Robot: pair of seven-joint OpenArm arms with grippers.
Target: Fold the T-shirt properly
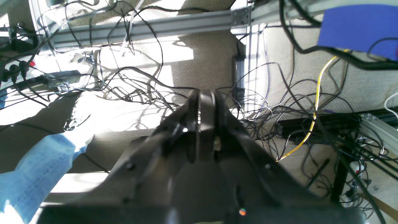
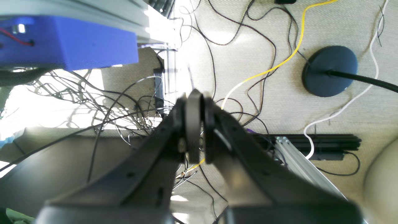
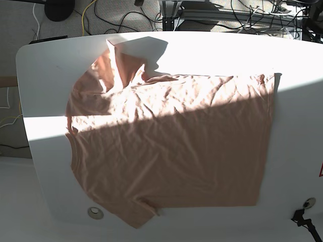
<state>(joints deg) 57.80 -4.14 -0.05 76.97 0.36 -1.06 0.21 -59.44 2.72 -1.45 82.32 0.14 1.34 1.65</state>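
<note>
Fingers are pressing together on both left gripper and right gripper; we're needing them spreading before pinching the T-shirt far sleeve.

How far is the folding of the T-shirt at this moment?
Nothing is folded yet. The T-shirt lies spread flat on the table, wrinkled, with one sleeve a little bunched at the far edge. Nothing is in hand: the left gripper and right gripper are shut and empty, both facing the floor cables, away from the cloth. All folds remain.
</note>
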